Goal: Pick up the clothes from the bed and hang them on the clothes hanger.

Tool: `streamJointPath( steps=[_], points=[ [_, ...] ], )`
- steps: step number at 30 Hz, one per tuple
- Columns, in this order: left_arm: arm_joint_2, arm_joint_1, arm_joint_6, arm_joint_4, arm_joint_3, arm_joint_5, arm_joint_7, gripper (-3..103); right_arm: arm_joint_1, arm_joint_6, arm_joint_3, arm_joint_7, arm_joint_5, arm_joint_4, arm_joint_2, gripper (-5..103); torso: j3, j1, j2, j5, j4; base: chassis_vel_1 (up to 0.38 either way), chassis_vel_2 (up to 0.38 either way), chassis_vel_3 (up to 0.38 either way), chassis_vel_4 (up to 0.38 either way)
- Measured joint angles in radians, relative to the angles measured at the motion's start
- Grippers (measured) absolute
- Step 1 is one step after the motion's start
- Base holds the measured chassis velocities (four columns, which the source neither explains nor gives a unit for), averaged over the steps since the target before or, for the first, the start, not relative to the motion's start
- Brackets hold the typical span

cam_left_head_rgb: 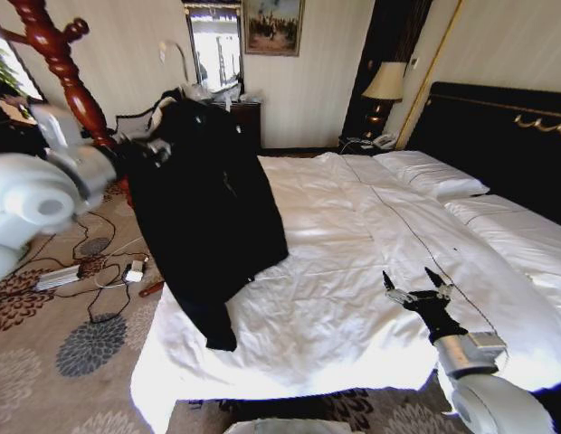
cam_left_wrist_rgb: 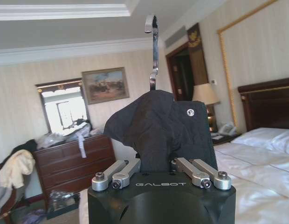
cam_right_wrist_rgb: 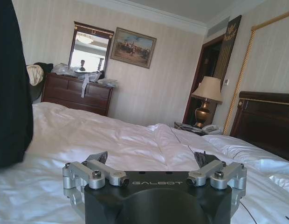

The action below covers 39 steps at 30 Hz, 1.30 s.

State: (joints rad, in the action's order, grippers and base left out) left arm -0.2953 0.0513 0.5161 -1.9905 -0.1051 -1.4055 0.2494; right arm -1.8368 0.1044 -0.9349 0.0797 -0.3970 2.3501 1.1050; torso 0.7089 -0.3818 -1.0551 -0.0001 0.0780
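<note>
Your left gripper [cam_left_wrist_rgb: 161, 170] clamps the black jacket [cam_left_head_rgb: 204, 208] on its hanger [cam_left_wrist_rgb: 154, 51], lifted off the bed [cam_left_head_rgb: 353, 262]; right gripper [cam_left_head_rgb: 418, 287] hovers, jaws apart.

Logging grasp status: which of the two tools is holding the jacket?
The left tool, raised beside the bed, clamps the black jacket; the right tool hovers open, holding nothing.

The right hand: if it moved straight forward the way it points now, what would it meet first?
Probably nothing soon. The right hand, open, hovers low over the bed and points along the sheet toward the far wall; the jacket hangs off to its left. Depth is unclear.
</note>
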Motion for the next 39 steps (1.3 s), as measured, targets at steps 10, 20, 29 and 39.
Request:
streamJointPath(
  steps=[10,20,29,39],
  points=[
    [-0.080,0.178,0.182,0.061,-0.037,-0.137,0.147,17,0.000,0.000,0.000,0.000,0.000,0.000,0.000,100,0.000,0.000,0.000,-0.0001,-0.0003,0.000,0.000,0.000,0.000],
    [-0.132,0.446,0.228,0.241,-0.161,-0.159,0.122,17,0.000,0.001,0.000,0.000,0.000,0.000,0.000,100,0.000,0.000,0.000,0.0003,0.0002,0.000,0.000,0.000,0.000],
    [-0.173,0.457,0.225,0.363,-0.201,-0.039,0.085,17,0.000,0.001,0.000,0.000,0.000,0.000,0.000,100,0.000,0.000,0.000,0.0002,0.0002,0.000,0.000,0.000,0.000],
    [-0.257,0.508,0.222,0.524,-0.260,0.006,0.081,17,0.000,0.000,0.000,0.000,0.000,0.000,0.000,100,0.000,0.000,0.000,0.0000,0.0000,0.000,0.000,0.000,0.000]
  ],
)
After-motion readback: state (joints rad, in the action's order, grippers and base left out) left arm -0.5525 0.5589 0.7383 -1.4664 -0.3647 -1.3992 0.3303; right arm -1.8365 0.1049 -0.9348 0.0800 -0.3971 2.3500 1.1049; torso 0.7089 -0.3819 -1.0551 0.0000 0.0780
